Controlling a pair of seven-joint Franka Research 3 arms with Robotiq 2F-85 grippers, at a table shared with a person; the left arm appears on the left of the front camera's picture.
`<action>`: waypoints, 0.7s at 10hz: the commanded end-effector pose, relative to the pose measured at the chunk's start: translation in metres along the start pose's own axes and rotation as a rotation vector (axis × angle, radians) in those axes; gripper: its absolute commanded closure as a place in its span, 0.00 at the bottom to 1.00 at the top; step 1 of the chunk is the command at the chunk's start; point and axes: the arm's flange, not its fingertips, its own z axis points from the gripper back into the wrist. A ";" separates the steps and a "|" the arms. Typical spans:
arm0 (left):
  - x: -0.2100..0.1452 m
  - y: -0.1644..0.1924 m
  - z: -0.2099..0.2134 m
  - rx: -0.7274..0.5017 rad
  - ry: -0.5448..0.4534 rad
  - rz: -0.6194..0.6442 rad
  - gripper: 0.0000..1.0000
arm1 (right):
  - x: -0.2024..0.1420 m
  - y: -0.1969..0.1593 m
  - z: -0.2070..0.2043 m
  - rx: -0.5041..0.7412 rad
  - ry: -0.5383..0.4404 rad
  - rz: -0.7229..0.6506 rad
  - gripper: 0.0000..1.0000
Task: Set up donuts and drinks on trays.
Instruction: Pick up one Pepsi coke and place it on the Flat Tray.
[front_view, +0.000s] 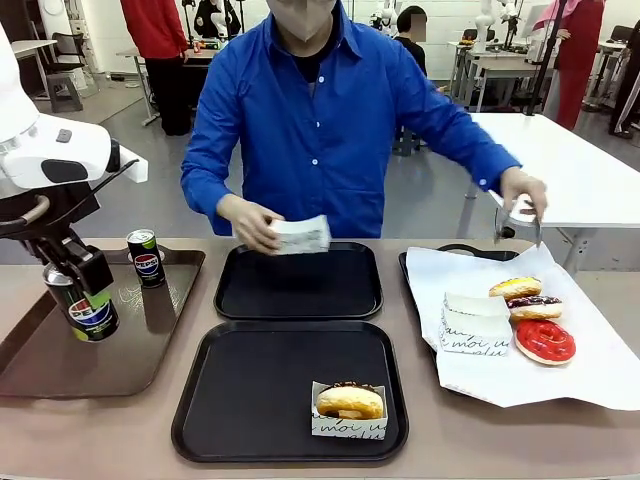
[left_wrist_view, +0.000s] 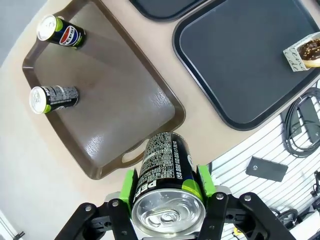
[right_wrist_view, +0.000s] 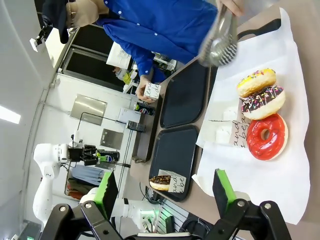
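1. Black can (front_view: 90, 312), red-white-blue logo outward, is clamped roughly upright between the left fingers (left_wrist_view: 128, 189), a green pad on each side near its top. It hangs clear above the near-left part of the brown tray (front_view: 40, 375).
2. Spare cans (left_wrist_view: 52, 97) stand on that brown tray.
3. Right fingers (right_wrist_view: 107, 190) are spread wide and hold nothing, poised to the near side of the white paper (front_view: 600, 380) with three loose donuts (front_view: 545, 341).
4. Near tray (front_view: 200, 400) carries one sleeved donut (front_view: 350, 400) in its near-right corner and no drink. Far tray (front_view: 300, 290) is bare.
5. A person's hand (front_view: 248, 222) holds a sleeve (front_view: 300, 235) over the far tray's far edge, and the other hand (front_view: 522, 188) holds tongs (front_view: 520, 215).
6. Step in hand, as I judge it: carrying a drink from the brown tray to a black tray — likely the near one.
7. Next move calls for a swing to the right with the can kept upright, then a lowering onto bare tray floor clear of the donut. The base should sit flat before the fingers part, since a slim can let go tilted would topple
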 end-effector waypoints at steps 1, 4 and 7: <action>0.003 -0.001 0.007 -0.003 -0.016 0.000 0.41 | 0.001 -0.001 0.000 0.018 -0.008 0.013 0.00; 0.001 0.000 0.003 0.001 -0.006 0.000 0.41 | 0.001 -0.001 0.000 0.018 -0.008 0.013 0.00; 0.042 -0.036 0.019 -0.034 -0.047 -0.033 0.41 | 0.001 -0.001 0.000 0.018 -0.008 0.013 0.00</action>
